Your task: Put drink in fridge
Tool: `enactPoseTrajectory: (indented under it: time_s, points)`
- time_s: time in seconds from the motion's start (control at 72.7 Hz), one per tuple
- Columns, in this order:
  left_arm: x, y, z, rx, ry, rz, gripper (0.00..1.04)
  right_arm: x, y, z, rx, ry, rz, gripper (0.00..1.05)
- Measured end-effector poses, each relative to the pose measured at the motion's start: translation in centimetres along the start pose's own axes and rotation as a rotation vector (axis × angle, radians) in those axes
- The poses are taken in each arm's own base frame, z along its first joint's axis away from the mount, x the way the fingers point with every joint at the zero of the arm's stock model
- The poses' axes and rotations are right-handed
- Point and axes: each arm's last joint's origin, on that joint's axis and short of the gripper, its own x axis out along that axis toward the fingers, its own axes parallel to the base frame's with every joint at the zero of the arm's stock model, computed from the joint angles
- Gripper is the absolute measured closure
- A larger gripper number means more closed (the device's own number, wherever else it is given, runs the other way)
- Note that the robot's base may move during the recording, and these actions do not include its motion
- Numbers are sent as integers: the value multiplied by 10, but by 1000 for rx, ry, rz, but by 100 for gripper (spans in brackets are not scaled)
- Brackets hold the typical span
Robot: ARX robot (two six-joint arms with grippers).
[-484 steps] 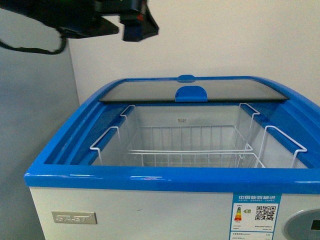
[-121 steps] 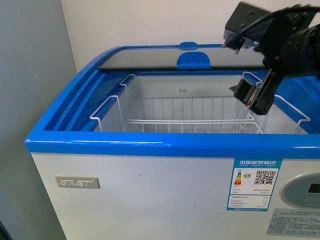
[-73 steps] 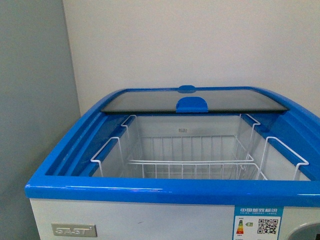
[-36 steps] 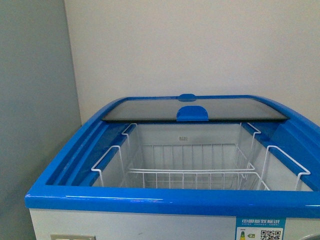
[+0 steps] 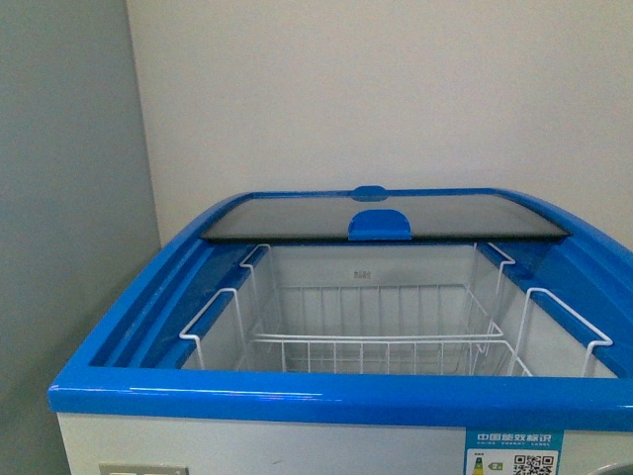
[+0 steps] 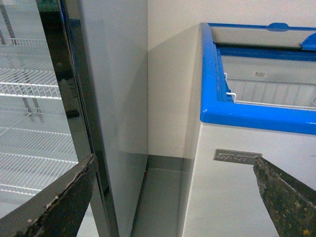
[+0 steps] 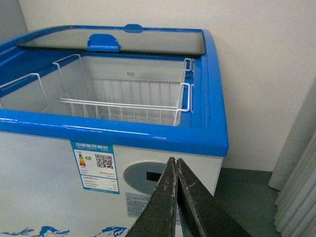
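Closed right hand (image 7: 174, 170) before the open fridge (image 7: 148, 133), wire basket (image 7: 123, 106) inside.

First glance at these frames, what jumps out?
The fridge, a white chest with a bright blue rim, fills the front view; its glass lid is slid to the back and the white wire basket inside holds nothing visible. No drink shows anywhere. The left tool is spread wide beside a tall glass-door cabinet, and the right tool is pinched shut in front of the fridge.
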Motion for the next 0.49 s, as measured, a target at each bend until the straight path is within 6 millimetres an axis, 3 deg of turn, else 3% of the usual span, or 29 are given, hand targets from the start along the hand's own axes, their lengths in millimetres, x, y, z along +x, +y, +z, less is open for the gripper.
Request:
enactPoseTrajectory:
  time_s: [0.495]
  points:
    - [0, 0, 0, 0, 0, 0, 8, -2, 0, -7, 1, -26, 0, 102]
